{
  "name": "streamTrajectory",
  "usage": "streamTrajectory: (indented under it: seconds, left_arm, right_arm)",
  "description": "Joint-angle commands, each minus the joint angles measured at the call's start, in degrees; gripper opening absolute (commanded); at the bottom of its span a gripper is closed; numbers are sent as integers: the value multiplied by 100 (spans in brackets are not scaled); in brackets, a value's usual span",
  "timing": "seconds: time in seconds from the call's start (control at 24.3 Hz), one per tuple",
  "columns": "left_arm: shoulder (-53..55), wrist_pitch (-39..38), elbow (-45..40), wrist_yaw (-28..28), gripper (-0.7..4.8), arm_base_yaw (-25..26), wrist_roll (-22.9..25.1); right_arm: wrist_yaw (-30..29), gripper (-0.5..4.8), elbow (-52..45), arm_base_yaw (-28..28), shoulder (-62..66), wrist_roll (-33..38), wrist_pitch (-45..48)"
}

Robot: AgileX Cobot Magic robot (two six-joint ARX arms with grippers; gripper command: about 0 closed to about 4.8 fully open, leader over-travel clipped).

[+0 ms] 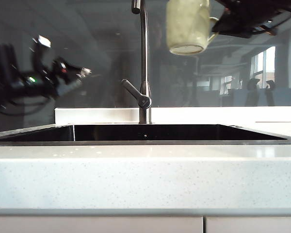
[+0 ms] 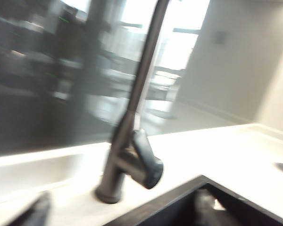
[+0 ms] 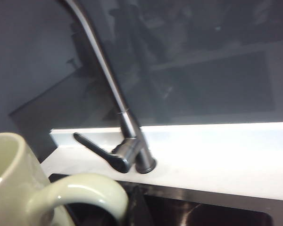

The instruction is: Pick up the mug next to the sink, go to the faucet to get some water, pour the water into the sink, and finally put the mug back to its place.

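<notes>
High beside the faucet [image 1: 144,58], the right claw [image 1: 218,26] pinches the mug [image 1: 186,25]; left claw [image 2: 118,214] spread.

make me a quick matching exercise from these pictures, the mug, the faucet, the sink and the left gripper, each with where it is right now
Things:
1. mug
2. faucet
3. sink
4. left gripper

Places:
A. set into the countertop, dark inside
B. left of the faucet, in the air
C. held high in the right gripper, right of the faucet pipe
D. standing at the sink's back edge

Pairs: 1-C, 2-D, 3-A, 4-B
</notes>
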Motion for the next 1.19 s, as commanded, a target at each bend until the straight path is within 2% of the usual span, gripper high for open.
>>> streamTrajectory:
  seconds: [0.04, 0.16, 0.33, 0.45, 0.49, 0.58, 0.91, 1.19]
  left_arm:
    - [879, 2, 1290, 470, 459, -144, -868]
    - [1631, -267, 2461, 592, 479, -310, -1130]
    - [2277, -820, 3692, 570, 479, -520, -1113]
    - [2522, -1423, 4336, 385, 479, -645, -922]
    - [2540, -1849, 4546, 339, 479, -728, -516]
    - [2540, -2028, 4704, 365, 479, -787, -321]
    - [2535, -1978, 4959, 452, 479, -955, -227]
    - [2531, -1969, 4957, 857, 479, -994, -249]
  right_arm:
    - [79, -5, 507, 190, 271, -17, 37]
    - [101, -5, 870, 387, 595, -72, 28]
    - [188, -5, 1311, 564, 966, -74, -20]
    - [407, -5, 1665, 667, 1235, -142, -118]
    - [505, -5, 1862, 721, 1388, -308, -114]
    - [546, -5, 2116, 785, 1565, -369, -175]
    - [634, -5, 2887, 951, 2057, -369, -358]
    - [820, -5, 3287, 949, 2273, -369, -328]
